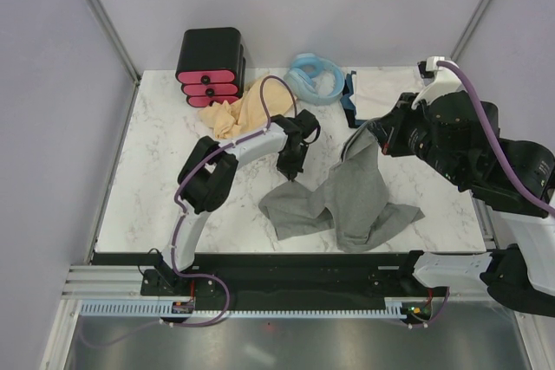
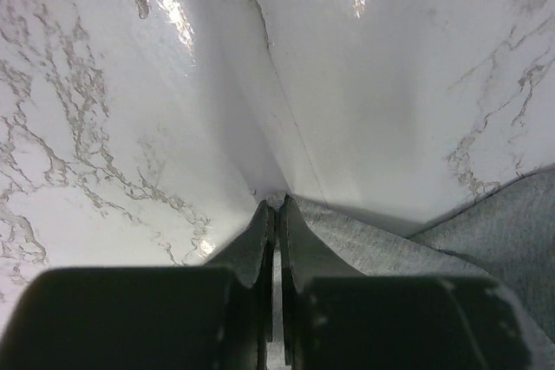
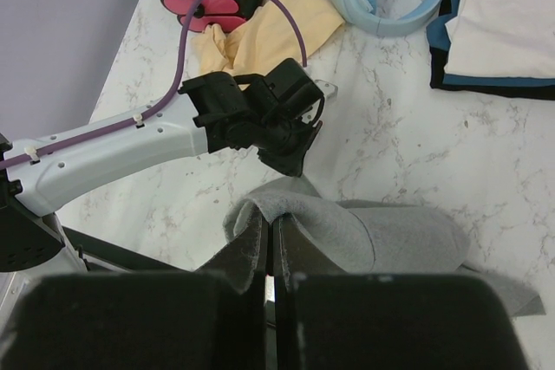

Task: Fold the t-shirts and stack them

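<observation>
**Left pinch in doubt**

The heather-grey t-shirt (image 1: 347,201) is lying crumpled at centre frame. The left gripper (image 2: 276,207) is clamping at its upper-left edge, yet the cloth may be sitting beside the jaws, not between them; lifting could leave that corner behind. The right gripper (image 3: 270,218) is pinching a raised fold, its arm reaching in from the right; the left arm is angling down.

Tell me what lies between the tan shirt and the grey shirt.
The left gripper, tip at a corner of the grey shirt; the top view shows it.
</observation>
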You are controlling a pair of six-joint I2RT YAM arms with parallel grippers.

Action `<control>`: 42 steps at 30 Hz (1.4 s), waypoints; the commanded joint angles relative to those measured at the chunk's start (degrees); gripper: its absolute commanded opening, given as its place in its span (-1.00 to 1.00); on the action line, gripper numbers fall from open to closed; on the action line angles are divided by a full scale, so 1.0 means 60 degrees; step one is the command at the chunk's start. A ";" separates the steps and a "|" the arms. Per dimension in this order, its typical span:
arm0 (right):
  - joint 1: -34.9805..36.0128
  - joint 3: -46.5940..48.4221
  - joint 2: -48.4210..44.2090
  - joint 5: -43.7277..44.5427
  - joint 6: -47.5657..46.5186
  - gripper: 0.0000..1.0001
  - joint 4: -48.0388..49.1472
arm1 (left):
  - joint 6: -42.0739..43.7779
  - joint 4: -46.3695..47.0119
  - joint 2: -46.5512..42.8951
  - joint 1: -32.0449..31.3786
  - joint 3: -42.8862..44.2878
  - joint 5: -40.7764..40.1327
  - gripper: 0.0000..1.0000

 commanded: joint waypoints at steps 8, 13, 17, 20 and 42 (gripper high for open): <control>-0.0030 -0.0683 -0.0126 0.0638 0.0198 -1.00 0.0456 | 0.0028 0.0631 -0.0458 -0.0169 -0.1358 -0.1239 -0.96; -0.0030 -0.1007 0.0078 0.1313 0.0287 -1.00 0.0354 | -0.0382 0.1144 -0.3068 0.1148 -0.2632 -0.0127 -0.96; -0.0132 -0.1271 0.0474 0.1753 0.0111 -1.00 0.0339 | -0.0441 0.0795 -0.5075 0.1880 -0.2826 -0.0858 -0.96; -0.0483 -0.1213 0.0737 0.2060 0.0023 -1.00 0.0339 | -0.0601 0.0195 -0.6408 0.2524 -0.2548 -0.1342 -0.96; -0.2447 0.0429 0.0915 0.3494 -0.1017 -1.00 0.0544 | -0.1099 -0.3014 -1.0132 0.4314 0.1055 -0.4827 -0.96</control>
